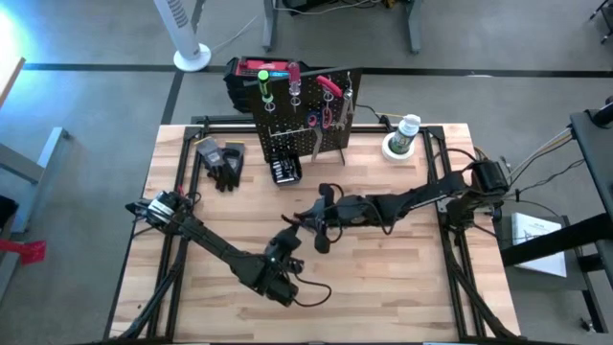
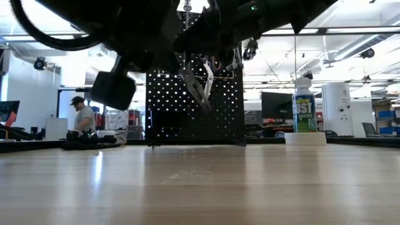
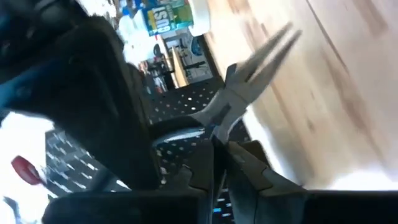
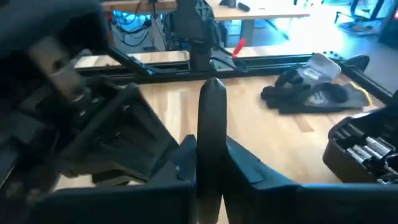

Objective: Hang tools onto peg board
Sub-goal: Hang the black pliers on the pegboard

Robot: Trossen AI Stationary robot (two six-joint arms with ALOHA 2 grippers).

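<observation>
Midair, pliers pinched by both fingers, left, right, nose angled tableward.

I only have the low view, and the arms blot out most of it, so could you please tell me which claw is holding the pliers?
Observer: Both. The left wrist view shows the left claw shut on the pliers, with the silver nose pointing away from it.
Operator: And the right one, please?
Observer: In its own wrist view, the right claw is closed on their black handle end.
Operator: Where over the table is this?
Observer: From above, the claws meet over the middle of the table, in front of the peg board.
</observation>
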